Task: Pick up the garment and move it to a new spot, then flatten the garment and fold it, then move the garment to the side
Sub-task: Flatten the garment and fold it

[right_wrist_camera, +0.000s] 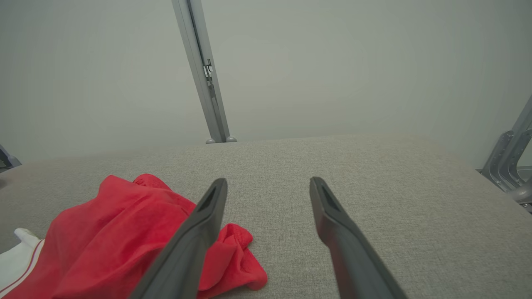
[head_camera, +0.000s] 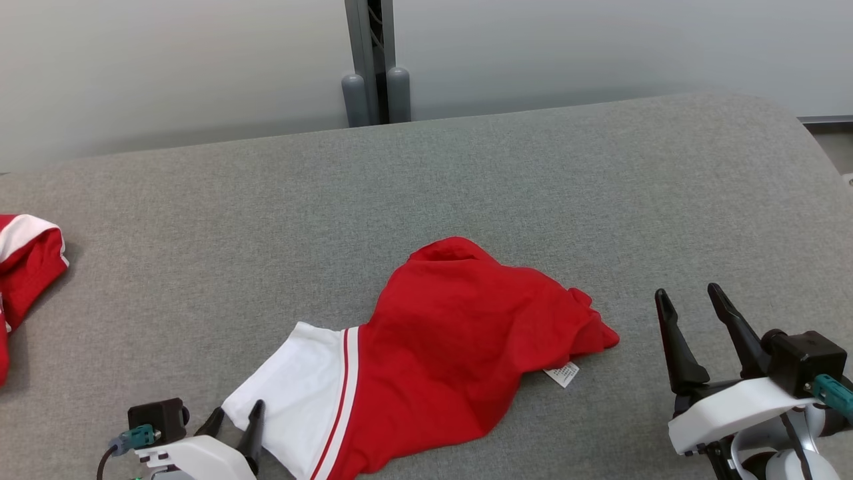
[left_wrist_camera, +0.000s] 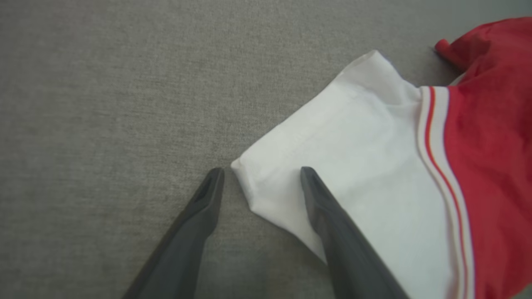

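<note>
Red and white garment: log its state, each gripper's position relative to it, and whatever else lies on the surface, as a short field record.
garment: crumpled, unfolded, on the grey fabric surface
white end: toward the robot's left
left gripper: open, fingers straddling the white end's corner
right gripper: open, right of the garment, apart from it
other: second red and white garment at the surface's left edge

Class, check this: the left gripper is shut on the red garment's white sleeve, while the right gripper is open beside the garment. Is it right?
No. The left gripper is open, not shut: the left wrist view shows its fingers apart at the white sleeve corner. The right gripper is open beside the garment.
</note>
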